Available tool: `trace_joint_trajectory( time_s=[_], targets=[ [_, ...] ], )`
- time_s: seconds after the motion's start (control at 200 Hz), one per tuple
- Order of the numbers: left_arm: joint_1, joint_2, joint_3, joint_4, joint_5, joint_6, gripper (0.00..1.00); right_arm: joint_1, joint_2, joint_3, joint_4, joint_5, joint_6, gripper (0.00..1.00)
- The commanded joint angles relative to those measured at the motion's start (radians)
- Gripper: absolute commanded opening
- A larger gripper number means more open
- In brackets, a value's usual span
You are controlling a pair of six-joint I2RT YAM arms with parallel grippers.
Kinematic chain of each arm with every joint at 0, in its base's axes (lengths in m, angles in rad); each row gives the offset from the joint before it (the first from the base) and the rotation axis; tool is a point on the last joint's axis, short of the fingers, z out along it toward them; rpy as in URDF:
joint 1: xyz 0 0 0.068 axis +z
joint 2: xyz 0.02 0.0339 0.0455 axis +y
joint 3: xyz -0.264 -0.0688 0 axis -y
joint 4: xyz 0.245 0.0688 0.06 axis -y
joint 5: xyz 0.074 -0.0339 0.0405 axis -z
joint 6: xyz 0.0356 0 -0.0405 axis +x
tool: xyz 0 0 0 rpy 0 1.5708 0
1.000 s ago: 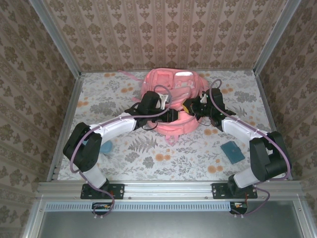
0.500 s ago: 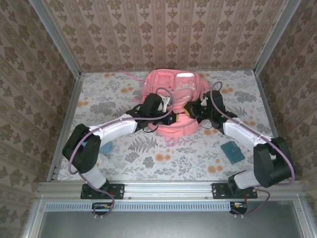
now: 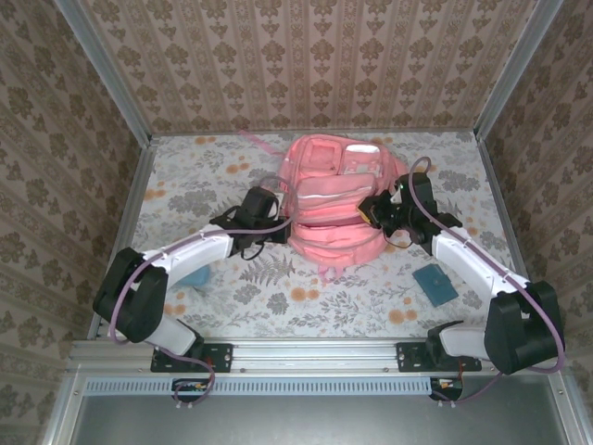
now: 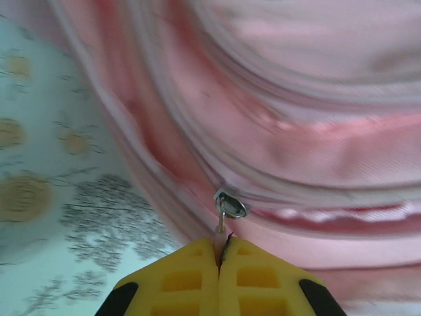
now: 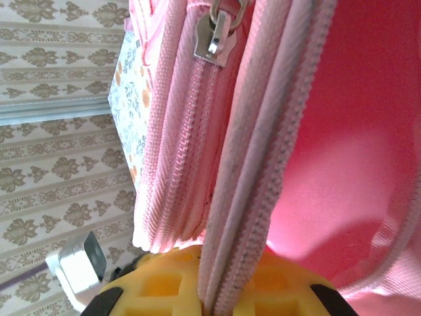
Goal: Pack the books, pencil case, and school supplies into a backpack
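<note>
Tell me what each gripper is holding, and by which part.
The left gripper has its jaws shut on the zipper pull of the backpack. The right gripper clamps the backpack's zippered edge.

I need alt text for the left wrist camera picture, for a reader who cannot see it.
The left gripper, yellow and shut, pinches the silver zipper pull of the pink backpack. The floral table cover lies at the left.
</note>
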Motion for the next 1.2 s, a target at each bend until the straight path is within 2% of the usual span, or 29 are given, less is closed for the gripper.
trace_joint_trajectory(
  time_s=[0.0,0.15,0.295,0.34,0.41,0.45,0.505,0.55,0.575,0.665,0.735,0.835,0.935,1.035,1.195],
  targets=[
    [0.069,-0.018,-0.012,-0.015,-0.140,0.034,0.00,-0.038,-0.022,0.017,-0.007,0.014,-0.072,0.00],
    [0.125,0.040,0.023,0.057,-0.110,0.073,0.00,-0.048,0.015,0.043,-0.001,-0.034,-0.113,0.00],
    [0.163,0.065,0.049,0.051,-0.078,0.078,0.00,-0.048,0.061,0.072,0.012,-0.082,-0.144,0.00],
    [0.168,0.047,0.047,0.022,-0.080,0.061,0.13,-0.049,0.081,0.081,0.016,-0.105,-0.152,0.00],
    [0.175,-0.006,0.027,-0.028,-0.097,0.034,0.48,-0.046,0.100,0.087,0.027,-0.125,-0.156,0.00],
    [0.177,-0.045,0.014,-0.069,-0.122,0.017,0.62,-0.045,0.114,0.087,0.033,-0.127,-0.159,0.00],
    [0.181,-0.105,-0.009,-0.140,-0.173,-0.009,0.76,-0.042,0.137,0.089,0.036,-0.128,-0.163,0.00],
    [0.181,-0.159,-0.027,-0.202,-0.232,-0.030,0.83,-0.040,0.145,0.091,0.042,-0.130,-0.162,0.00],
    [0.214,-0.187,-0.040,-0.239,-0.264,-0.043,0.85,-0.039,0.150,0.091,0.043,-0.130,-0.162,0.00],
    [0.270,-0.278,-0.074,-0.379,-0.353,-0.101,0.89,-0.033,0.163,0.099,0.044,-0.130,-0.165,0.00],
    [0.351,-0.329,-0.112,-0.471,-0.377,-0.149,0.91,-0.029,0.172,0.102,0.043,-0.131,-0.165,0.00],
    [0.489,-0.386,-0.184,-0.516,-0.322,-0.187,0.92,-0.023,0.178,0.104,0.045,-0.130,-0.165,0.00],
    [0.581,-0.411,-0.250,-0.484,-0.234,-0.195,0.93,-0.017,0.183,0.107,0.045,-0.127,-0.165,0.00],
    [0.614,-0.390,-0.277,-0.460,-0.193,-0.212,0.93,-0.010,0.186,0.110,0.042,-0.127,-0.165,0.00],
    [0.610,-0.361,-0.320,-0.438,-0.127,-0.271,0.94,-0.002,0.186,0.113,0.035,-0.118,-0.165,0.00]
  ],
)
